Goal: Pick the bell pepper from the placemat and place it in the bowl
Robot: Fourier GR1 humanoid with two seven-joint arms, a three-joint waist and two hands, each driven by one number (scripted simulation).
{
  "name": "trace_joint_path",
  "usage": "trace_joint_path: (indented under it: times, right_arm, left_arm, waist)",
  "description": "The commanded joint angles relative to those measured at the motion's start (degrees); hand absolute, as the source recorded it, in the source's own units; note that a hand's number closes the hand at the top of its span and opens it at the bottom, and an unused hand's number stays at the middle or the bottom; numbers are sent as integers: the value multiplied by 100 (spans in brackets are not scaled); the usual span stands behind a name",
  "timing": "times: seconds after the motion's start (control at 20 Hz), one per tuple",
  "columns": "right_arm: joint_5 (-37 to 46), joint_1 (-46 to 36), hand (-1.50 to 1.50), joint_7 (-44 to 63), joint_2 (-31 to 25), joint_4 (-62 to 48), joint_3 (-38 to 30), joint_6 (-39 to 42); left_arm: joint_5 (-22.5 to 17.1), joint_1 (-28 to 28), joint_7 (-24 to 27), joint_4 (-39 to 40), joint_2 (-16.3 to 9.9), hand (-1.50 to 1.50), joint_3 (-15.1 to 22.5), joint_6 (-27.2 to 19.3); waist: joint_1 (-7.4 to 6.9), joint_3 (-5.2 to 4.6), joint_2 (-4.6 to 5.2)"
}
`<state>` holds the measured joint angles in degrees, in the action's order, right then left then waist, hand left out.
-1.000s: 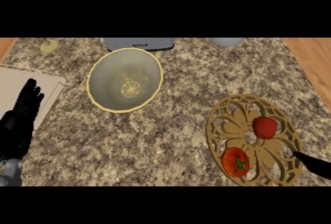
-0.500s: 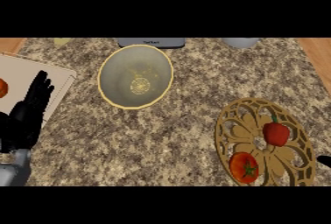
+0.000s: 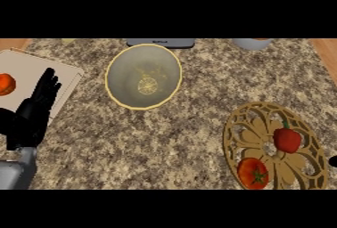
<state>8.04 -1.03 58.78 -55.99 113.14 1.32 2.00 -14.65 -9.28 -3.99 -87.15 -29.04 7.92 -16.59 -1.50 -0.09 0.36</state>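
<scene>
At lower right of the frame, on the speckled granite counter (image 3: pixel 184 142), a round gold openwork placemat (image 3: pixel 238 133), carrying a red tomato with a green stem (image 3: pixel 252 173) nearer the bottom edge and a red bell pepper (image 3: pixel 287 139) just above and right of it, apart from each other. At lower left, the black left robot hand (image 3: pixel 34 116), fingers straight and upright, holding nothing. A dark speck at the right edge, right robot hand's fingers impossible to tell. Beyond, a pale cutting board (image 3: pixel 30 78) with an orange fruit (image 3: pixel 5 83) at upper left. Top centre, a cream gold-rimmed bowl (image 3: pixel 125 67), well apart from the pepper.
</scene>
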Motion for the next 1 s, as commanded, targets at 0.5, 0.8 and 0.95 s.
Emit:
trace_joint_path:
  times: [0.5,0.8,0.95]
  right_arm:
    - [-857,-1259,-150,235,658,-2129,1068,1520]
    - [-62,-1481,-150,493,946,-1920,1596,1333]
    - [390,-1663,-150,-59,763,-2414,1508,1514]
  left_arm:
    - [232,-26,78,272,191,0,-155,148]
    - [463,14,30,95,398,0,-198,-4]
    - [315,124,-160,-88,236,0,-384,245]
  waist:
    - [38,8,-7]
    - [99,7,-31]
    - [82,9,-32]
